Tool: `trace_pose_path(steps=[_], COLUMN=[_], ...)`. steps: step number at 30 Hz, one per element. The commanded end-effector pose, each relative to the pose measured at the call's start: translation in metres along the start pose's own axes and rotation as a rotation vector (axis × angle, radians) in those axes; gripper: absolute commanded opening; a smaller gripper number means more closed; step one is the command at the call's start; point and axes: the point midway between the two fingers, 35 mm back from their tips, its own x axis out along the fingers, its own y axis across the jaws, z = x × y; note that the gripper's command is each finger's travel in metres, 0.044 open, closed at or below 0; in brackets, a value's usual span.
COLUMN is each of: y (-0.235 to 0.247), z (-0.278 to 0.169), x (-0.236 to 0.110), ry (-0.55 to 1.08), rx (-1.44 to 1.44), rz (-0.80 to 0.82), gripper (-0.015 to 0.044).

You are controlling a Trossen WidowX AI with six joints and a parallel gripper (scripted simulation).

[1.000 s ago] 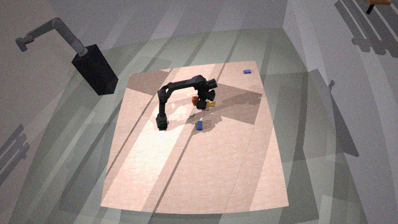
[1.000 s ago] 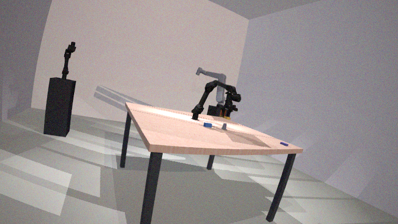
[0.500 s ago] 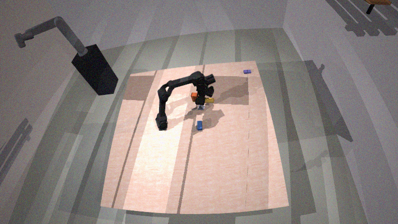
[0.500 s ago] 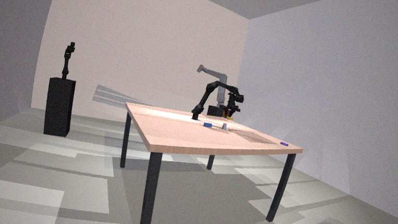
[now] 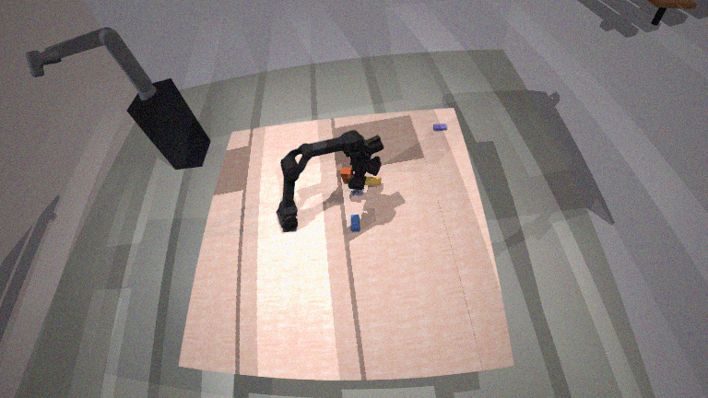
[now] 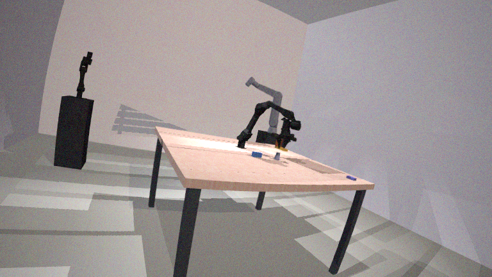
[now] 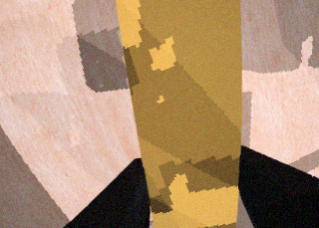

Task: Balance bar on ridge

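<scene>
My gripper (image 5: 358, 182) (image 6: 282, 143) (image 7: 189, 163) is shut on the bar (image 5: 372, 181) (image 6: 280, 147) (image 7: 186, 83), a long block with a yellow end and an orange end (image 5: 346, 171). It holds the bar a little above the table (image 5: 418, 294) (image 6: 217, 172). The ridge (image 5: 357, 192) (image 6: 277, 156) (image 7: 102, 64), a small grey wedge, stands on the table just in front of the gripper. In the wrist view it can't be seen. The bar does not touch the ridge.
A blue block (image 5: 355, 222) (image 6: 256, 154) lies on the table in front of the ridge. A small purple block (image 5: 439, 126) (image 6: 350, 177) lies near a far table corner. A black pedestal (image 5: 170, 124) with a grey arm stands off the table.
</scene>
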Motion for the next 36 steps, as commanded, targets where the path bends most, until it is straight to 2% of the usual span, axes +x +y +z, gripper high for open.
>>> trace_pose_path(steps=[1, 8, 36], y=[0.000, -0.001, -0.001], z=[0.000, -0.001, -0.001], x=[0.007, 0.018, 0.019], ry=[0.001, 0.001, 0.001], rx=[0.006, 0.006, 0.006], rz=[0.004, 0.004, 0.004], gripper=[0.0000, 0.0000, 0.0000])
